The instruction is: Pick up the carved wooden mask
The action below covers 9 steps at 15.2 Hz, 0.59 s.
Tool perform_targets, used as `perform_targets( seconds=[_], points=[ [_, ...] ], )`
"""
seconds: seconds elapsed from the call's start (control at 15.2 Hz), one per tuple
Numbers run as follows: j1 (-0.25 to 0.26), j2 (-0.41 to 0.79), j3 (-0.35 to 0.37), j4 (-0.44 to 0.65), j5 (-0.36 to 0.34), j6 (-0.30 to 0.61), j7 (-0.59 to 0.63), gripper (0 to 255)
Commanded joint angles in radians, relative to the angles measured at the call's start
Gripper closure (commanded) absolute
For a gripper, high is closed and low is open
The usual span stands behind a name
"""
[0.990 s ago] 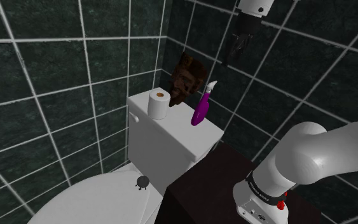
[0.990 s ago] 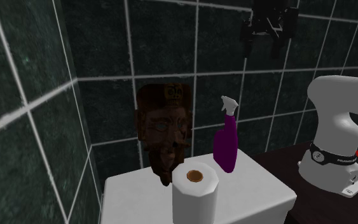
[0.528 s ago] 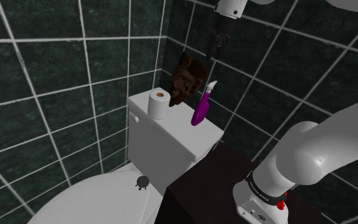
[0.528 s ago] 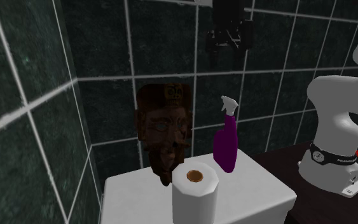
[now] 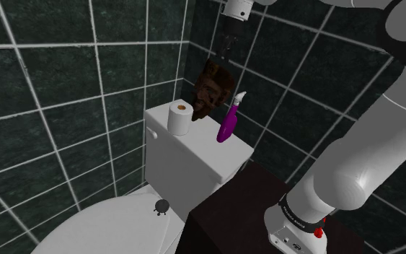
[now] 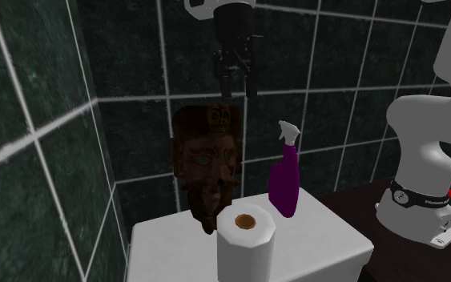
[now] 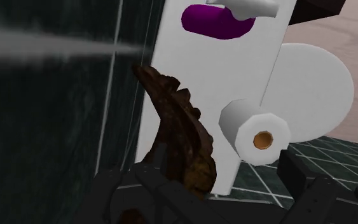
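The carved brown mask [image 5: 210,88] stands upright at the back of the white toilet tank [image 5: 194,155], leaning on the dark tiled wall. In the second exterior view the mask [image 6: 209,164] shows its face, and my black gripper [image 6: 238,83] hangs just above its top edge, pointing down, fingers apart. From the shoulder camera the gripper [image 5: 227,49] is slightly above and right of the mask. Looking along the hand, the mask [image 7: 180,137] appears edge-on, closer to one finger [image 7: 117,191] than the other, and the open gripper [image 7: 215,203] holds nothing.
A purple spray bottle [image 6: 284,180] stands on the tank beside the mask, and a toilet paper roll [image 6: 246,236] stands in front of it. The toilet bowl [image 5: 115,224] lies below the tank. The tiled wall [image 5: 64,86] is close behind; my stand's dark top [image 5: 237,209] adjoins the tank.
The gripper has travelled leftward in both exterior views, from over the spray bottle's side to above the mask, and dropped a little. The mask, bottle and roll have stayed put.
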<state>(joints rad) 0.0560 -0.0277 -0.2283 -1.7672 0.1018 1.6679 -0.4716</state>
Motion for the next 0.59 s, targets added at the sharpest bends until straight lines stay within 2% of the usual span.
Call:
perform_targets(
  seconds=[0.0,0.53],
  points=[
    [-0.007,0.106,-0.010,0.103,0.038,-0.016,-0.046,0],
    [-0.010,0.108,-0.004,0.003,0.040,0.085,-0.057,0]
  ],
)
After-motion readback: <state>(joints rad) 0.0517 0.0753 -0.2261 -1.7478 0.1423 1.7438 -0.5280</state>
